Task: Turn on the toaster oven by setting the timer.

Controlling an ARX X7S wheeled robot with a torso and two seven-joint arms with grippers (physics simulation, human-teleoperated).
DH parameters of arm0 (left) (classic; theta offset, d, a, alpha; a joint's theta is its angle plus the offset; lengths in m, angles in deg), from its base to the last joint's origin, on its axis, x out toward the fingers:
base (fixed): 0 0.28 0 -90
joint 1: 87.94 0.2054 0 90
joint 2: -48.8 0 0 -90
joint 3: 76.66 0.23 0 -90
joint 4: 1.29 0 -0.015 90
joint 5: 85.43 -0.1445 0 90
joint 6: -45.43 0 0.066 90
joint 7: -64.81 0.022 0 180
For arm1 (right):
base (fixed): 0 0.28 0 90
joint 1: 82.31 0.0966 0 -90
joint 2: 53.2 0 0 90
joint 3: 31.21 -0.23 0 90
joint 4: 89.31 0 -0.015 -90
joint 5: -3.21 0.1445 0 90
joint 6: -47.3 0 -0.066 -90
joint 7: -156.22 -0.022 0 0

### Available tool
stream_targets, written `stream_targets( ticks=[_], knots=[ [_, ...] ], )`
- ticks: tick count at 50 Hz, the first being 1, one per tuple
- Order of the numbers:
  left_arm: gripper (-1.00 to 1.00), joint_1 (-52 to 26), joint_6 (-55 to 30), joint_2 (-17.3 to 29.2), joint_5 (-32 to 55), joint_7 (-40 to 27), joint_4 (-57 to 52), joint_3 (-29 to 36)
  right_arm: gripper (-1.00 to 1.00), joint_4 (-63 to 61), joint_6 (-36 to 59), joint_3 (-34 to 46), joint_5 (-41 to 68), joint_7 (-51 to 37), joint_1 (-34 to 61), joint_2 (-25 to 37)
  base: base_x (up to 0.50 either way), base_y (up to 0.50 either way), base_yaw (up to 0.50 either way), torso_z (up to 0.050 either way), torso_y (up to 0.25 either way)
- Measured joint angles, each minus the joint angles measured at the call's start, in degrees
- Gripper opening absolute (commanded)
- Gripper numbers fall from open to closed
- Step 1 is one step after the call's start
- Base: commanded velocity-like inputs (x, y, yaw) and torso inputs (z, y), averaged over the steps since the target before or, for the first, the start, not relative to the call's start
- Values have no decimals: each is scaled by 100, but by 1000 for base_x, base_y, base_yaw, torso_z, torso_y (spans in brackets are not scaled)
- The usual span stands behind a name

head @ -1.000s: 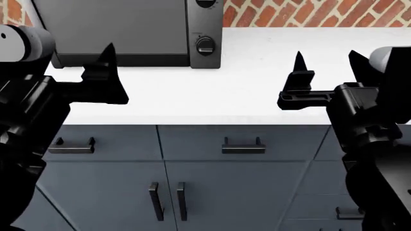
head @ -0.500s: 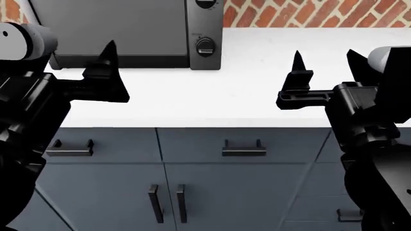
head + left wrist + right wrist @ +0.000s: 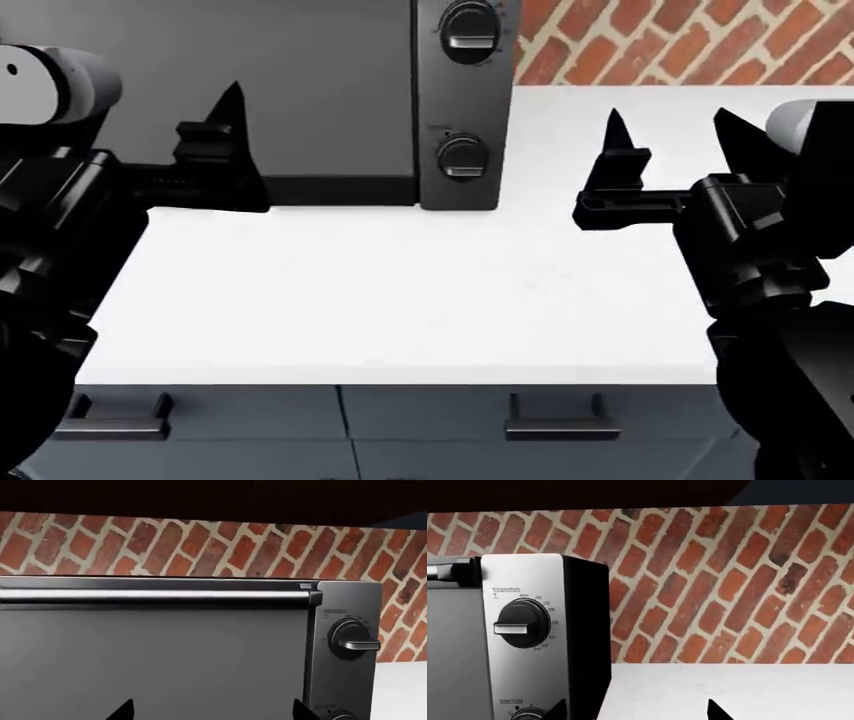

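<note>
Right now my right tool (image 3: pixel 665 135) hangs above the white surface (image 3: pixel 400 290), its two pointed fingers spread apart with nothing between them, well off to the side of the toaster oven (image 3: pixel 334 100). My left tool (image 3: pixel 214 140) is raised in front of the oven's dark glass door (image 3: pixel 153 665); I see one finger clearly from the head and two tips low in the left wrist view, so I judge it parted too, and empty.

Outward from there, the oven sits at the back of the surface against the brick wall (image 3: pixel 727 580), its narrow knob panel on the side nearer my right tool. The upper, larger knob (image 3: pixel 471 27) carries the temperature label and a ring of numbers; the timer (image 3: pixel 461 158) is the smaller knob below it, low on the panel.

As I judge it, the oven is heavy and stiff and should stay put under a twist. The timer is hard, smooth plastic, likely slippery on its round rim, so I would pinch the raised bar across its face, one finger on each flat side, and turn from there. It probably has a sprung, ratcheting resistance, so a firm squeeze matters more than force.
</note>
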Motion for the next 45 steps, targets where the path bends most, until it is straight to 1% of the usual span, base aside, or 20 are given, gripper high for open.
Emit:
stream_targets(
  ticks=[10, 13, 31, 37, 45],
  knots=[
    [100, 8, 75, 51, 16, -21, 10, 41, 100, 25, -17, -24, 47, -20, 1, -1, 500, 293, 0, 0, 2],
    [100, 11, 96, 71, -2, -19, 17, 53, 100, 20, -22, -18, 75, -28, -6, -7, 500, 13, 0, 0, 0],
    [100, 37, 209, 158, 79, -81, -1, 112, 100, -8, -94, 74, 65, -149, -21, 81, 0, 0, 0, 0, 1],
    [100, 36, 235, 204, 166, -149, -22, 110, 100, -230, -25, 564, 56, -147, 98, 507, 0, 0, 0, 0, 0],
    [100, 20, 276, 244, 206, -192, -32, 137, 100, -577, -122, 1613, 44, -37, 286, 1421, 0, 0, 0, 0, 0]
  ],
)
